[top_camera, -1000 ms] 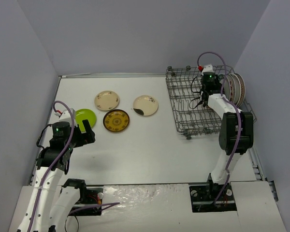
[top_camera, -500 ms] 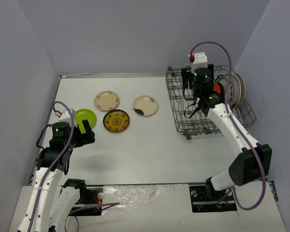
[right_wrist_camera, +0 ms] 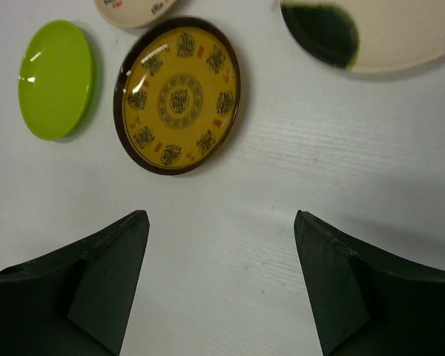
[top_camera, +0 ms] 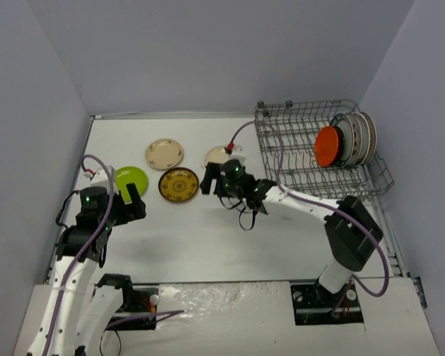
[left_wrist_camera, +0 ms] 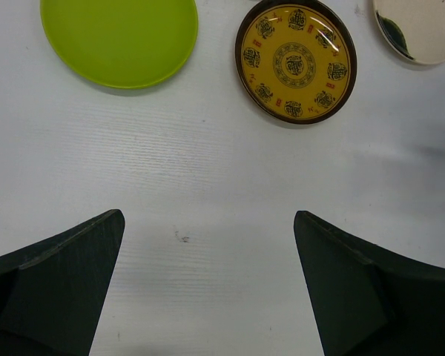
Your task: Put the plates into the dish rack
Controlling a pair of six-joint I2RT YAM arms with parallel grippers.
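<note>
As the top external camera records it, the dish rack (top_camera: pixel 278 159) stands at the 2 o'clock part of the worktop (top_camera: pixel 208 241). At its 3 o'clock end an orange plate (top_camera: pixel 327 145) stands on edge against a row of upright patterned-rim plates (top_camera: pixel 360 138). Four plates lie flat toward 10 o'clock: a cream plate (top_camera: pixel 164 153), a lime-green plate (top_camera: pixel 126 178), a yellow-and-brown plate (top_camera: pixel 179 185) and a green-patched cream plate (top_camera: pixel 216 156), the last partly hidden by the right arm. The right claw (top_camera: pixel 215 184) hangs released just at 3 o'clock of the yellow-and-brown plate. The left claw (top_camera: pixel 132 199), also released, hangs at the lime-green plate's 5 o'clock edge.

Left wrist view: the left claw (left_wrist_camera: pixel 208 297) is spread wide over bare worktop (left_wrist_camera: pixel 208 185), grasping nothing. The lime-green plate (left_wrist_camera: pixel 119 37) lies at 11 o'clock, the yellow-and-brown plate (left_wrist_camera: pixel 297 61) at 1 o'clock and the green-patched cream plate (left_wrist_camera: pixel 419 30) at the 2 o'clock corner.

Right wrist view: the right claw (right_wrist_camera: pixel 219 289) is parted and empty. The yellow-and-brown plate (right_wrist_camera: pixel 179 96) lies at 11 o'clock, the lime-green plate (right_wrist_camera: pixel 55 79) at 10 o'clock, the green-patched cream plate (right_wrist_camera: pixel 378 30) at 1 o'clock and the cream plate (right_wrist_camera: pixel 133 9) at the 12 o'clock edge.
</note>
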